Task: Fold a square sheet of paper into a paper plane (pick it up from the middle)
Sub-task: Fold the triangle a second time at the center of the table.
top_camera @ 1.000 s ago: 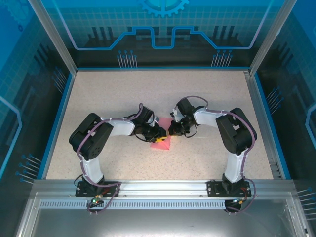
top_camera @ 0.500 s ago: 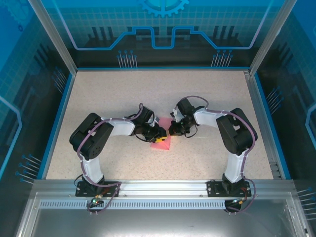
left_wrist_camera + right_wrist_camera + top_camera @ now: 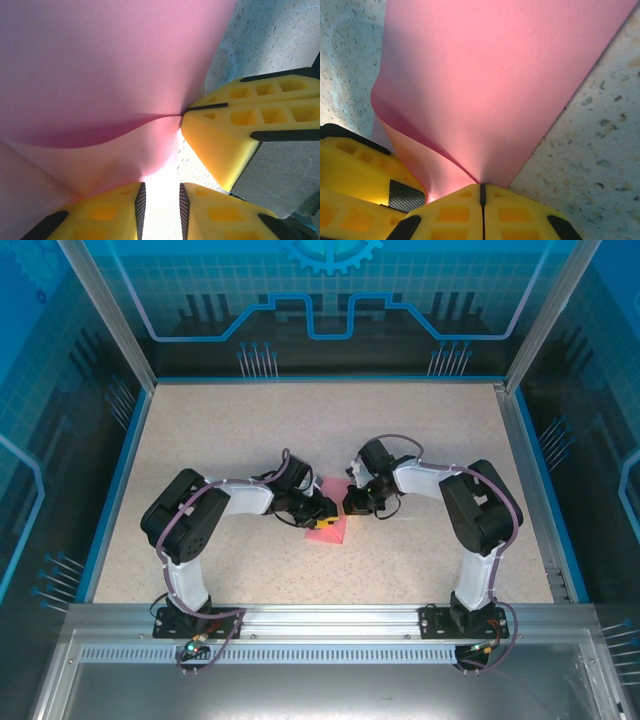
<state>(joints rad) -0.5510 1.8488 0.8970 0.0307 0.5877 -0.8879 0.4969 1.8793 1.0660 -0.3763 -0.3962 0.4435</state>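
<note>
Two grippers on one thing, mid-table: the square sheet of paper (image 3: 332,531), pink, bunched between the wrists and partly hidden under them in the overhead view, with a pointed corner poking out toward the near rail (image 3: 320,615).

At the right gripper (image 3: 481,189): clamped fully, yellow pads flush along a hairline seam, pinching a raised ridge of the sheet (image 3: 485,75) right at the tips. Above that pinch, pink paper fanning out wide and smooth over the speckled table (image 3: 600,150), one layer curling under on the left side. From the other wrist, the right gripper (image 3: 186,113) again, at the right of the view, tips closed on the spot where two pink folds meet.

At the left gripper (image 3: 160,192): jaws parted a little, a narrow slot between the black-ribbed pads. Pale, backlit paper (image 3: 100,60) running down to the mouth of that slot; impossible to tell whether the pads actually press it. One of its fingers (image 3: 355,170) just beside the right gripper's tips, the curled layer lying close against its mesh pad.

From above, left gripper (image 3: 324,510) and right gripper (image 3: 347,504) almost tip to tip, both arms bent inward with elbows out, wrists and cabling covering much of the sheet. Blue-framed walls (image 3: 130,470) well apart from it.
</note>
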